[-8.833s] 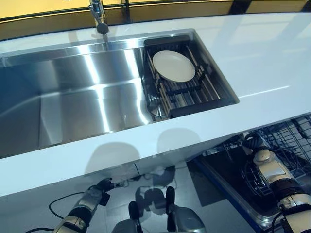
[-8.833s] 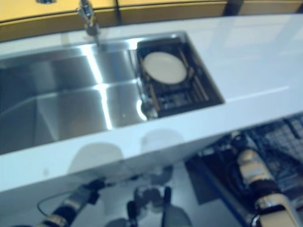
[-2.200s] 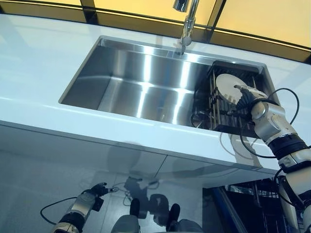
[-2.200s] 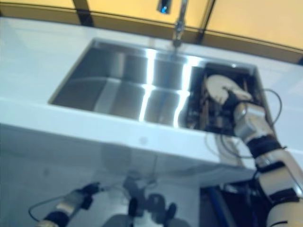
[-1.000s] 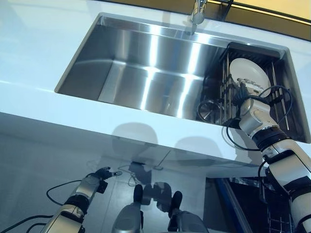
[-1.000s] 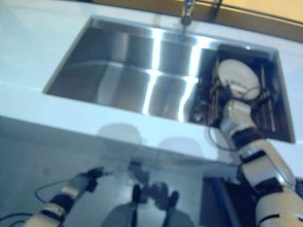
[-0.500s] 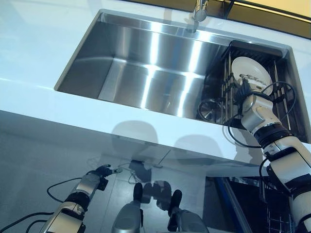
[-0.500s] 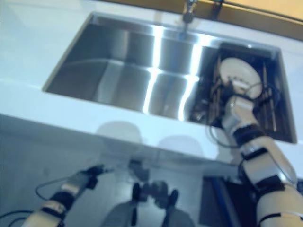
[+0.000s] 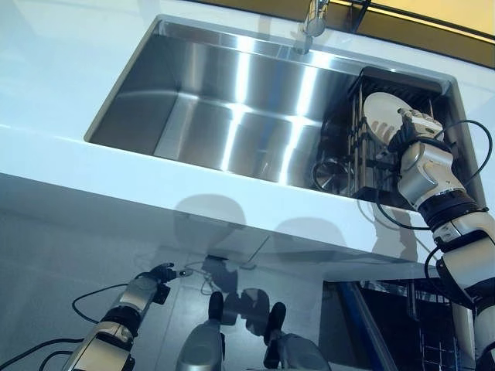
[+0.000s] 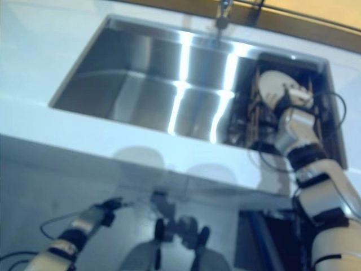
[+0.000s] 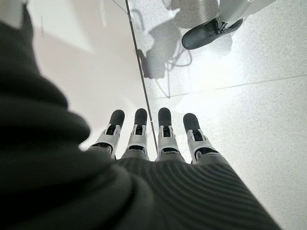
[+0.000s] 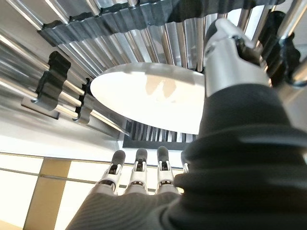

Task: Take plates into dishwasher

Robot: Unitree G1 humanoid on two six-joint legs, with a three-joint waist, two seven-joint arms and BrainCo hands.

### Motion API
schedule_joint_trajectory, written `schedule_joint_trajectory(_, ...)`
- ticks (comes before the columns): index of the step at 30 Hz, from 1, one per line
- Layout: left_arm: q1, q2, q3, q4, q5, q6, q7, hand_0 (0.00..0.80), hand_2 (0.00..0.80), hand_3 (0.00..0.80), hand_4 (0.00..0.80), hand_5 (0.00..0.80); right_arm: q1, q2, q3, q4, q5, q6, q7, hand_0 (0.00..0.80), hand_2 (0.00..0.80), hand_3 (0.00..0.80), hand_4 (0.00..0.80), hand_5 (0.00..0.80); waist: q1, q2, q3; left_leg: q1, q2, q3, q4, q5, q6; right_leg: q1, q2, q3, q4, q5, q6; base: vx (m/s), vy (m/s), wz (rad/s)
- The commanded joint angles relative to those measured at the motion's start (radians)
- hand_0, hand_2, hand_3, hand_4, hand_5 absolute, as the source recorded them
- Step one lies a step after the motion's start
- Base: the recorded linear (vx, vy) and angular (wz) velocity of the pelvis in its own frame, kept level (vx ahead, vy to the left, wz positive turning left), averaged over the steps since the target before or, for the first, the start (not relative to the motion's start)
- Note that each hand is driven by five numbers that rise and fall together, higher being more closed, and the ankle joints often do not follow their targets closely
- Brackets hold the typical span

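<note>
At the lower left of the left eye view the left hand hangs below the tabletop edge over the floor; its own wrist view shows the fingers straight and side by side, holding nothing, with speckled floor, a smooth white panel and a black-tipped robot foot past them.

Across the upper left and middle runs the white tabletop, and set into it is the steel sink, its basin bare and bright with reflections. The faucet stands at the top edge of the frame, just behind the sink's back rim.

At the right end of the sink sits a dark dish rack with upright metal rods, a round metal strainer visible at its lower left corner. The white plate leans tilted in the rack's upper part — it is in the rack, not in any dishwasher.

The right hand comes in from the lower right and sits at the plate's right rim. In the right wrist view the plate lies between the thumb on one face and the row of fingers past its other edge — the fingers look straight rather than curled, and whether they press the plate I cannot tell.

At the lower right, under the tabletop, part of a wire dishwasher basket shows.
</note>
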Motion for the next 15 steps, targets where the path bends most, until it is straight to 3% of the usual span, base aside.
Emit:
schedule_joint_trajectory(1, -0.008, 0.004, -0.063, 0.041, 0.006, -0.033, -0.003, 0.0, 0.0, 0.0, 0.0, 0.0, -0.088, -0.091, 0.043, 0.023, -0.039, -0.013, -0.012, 0.0, 0.0, 0.0, 0.0, 0.0, 0.028, 0.028, -0.037, 0.011, 0.025, 0.088, 0.002, -0.062, -0.019, -0.043, 0.056, 0.028, 0.101, -0.112, -0.004, 0.0, 0.0, 0.0)
schedule_joint_trajectory(15, -0.036, 0.004, -0.069, 0.042, -0.004, -0.023, 0.001, 0.0, 0.0, 0.0, 0.0, 0.0, -0.094, -0.054, 0.063, 0.038, -0.039, -0.018, 0.001, 0.0, 0.0, 0.0, 0.0, 0.0, 0.031, 0.033, -0.016, -0.009, 0.025, 0.086, 0.013, -0.061, -0.017, -0.059, 0.052, 0.025, 0.108, -0.112, -0.007, 0.0, 0.0, 0.0)
